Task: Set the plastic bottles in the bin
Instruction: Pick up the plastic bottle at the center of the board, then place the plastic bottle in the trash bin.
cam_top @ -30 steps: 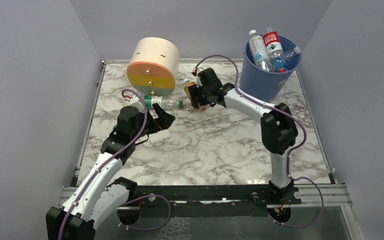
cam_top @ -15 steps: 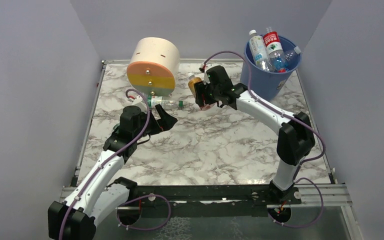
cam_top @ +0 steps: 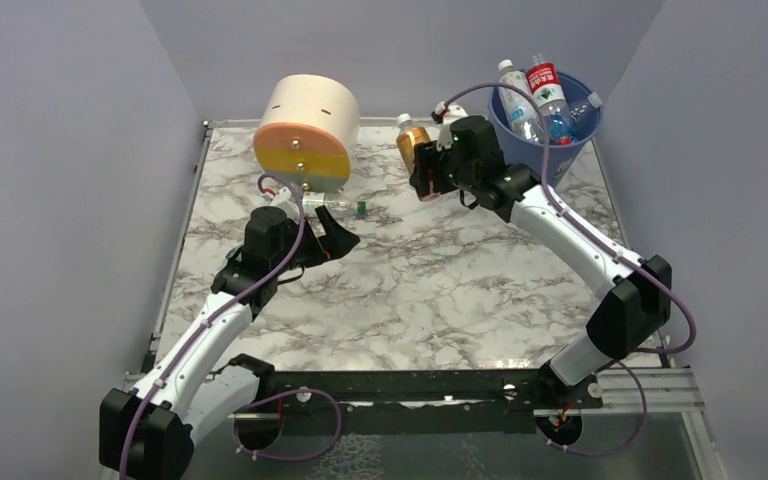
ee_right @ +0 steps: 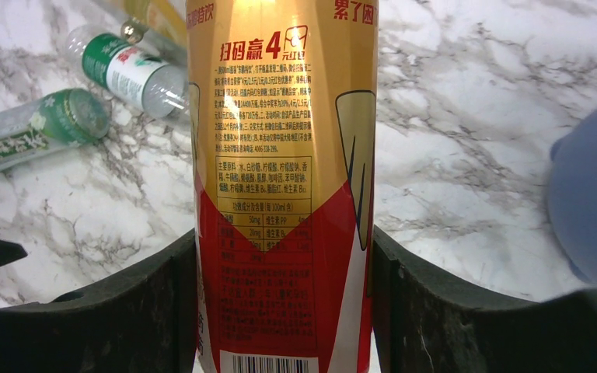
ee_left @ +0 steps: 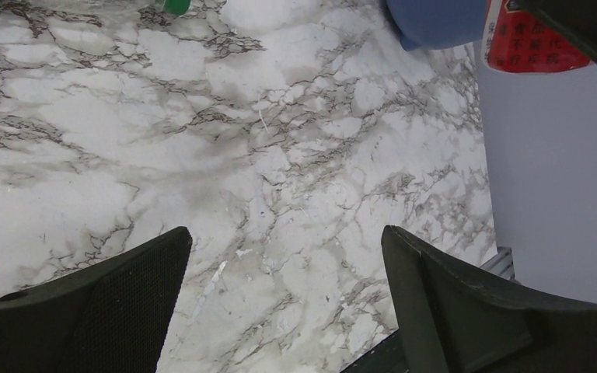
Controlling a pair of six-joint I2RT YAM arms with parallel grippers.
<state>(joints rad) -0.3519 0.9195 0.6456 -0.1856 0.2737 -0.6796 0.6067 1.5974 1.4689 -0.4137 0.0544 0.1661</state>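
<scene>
My right gripper (cam_top: 422, 172) is shut on an orange-tinted plastic bottle (cam_top: 412, 140) and holds it in the air just left of the blue bin (cam_top: 563, 165). In the right wrist view the bottle's gold and red label (ee_right: 284, 194) fills the space between both fingers (ee_right: 148, 311), and the bin (ee_right: 591, 202) shows at the right edge. Several bottles (cam_top: 530, 95) stand in the bin. A green-labelled bottle (cam_top: 325, 205) lies on the table below the cylinder; the right wrist view shows two such bottles (ee_right: 132, 74) (ee_right: 39, 128). My left gripper (cam_top: 335, 238) hangs open just short of it, with nothing between its fingers (ee_left: 85, 303).
A cream, orange and yellow cylinder (cam_top: 305, 130) lies on its side at the back left of the marble table (cam_top: 430, 290). Grey walls close off the left, back and right. In the left wrist view the bin's base (ee_left: 435, 19) shows at the top.
My right arm has lifted the orange-tinted bottle off the table and carried it right and back toward the bin. The left arm has crept slightly forward, still open.
</scene>
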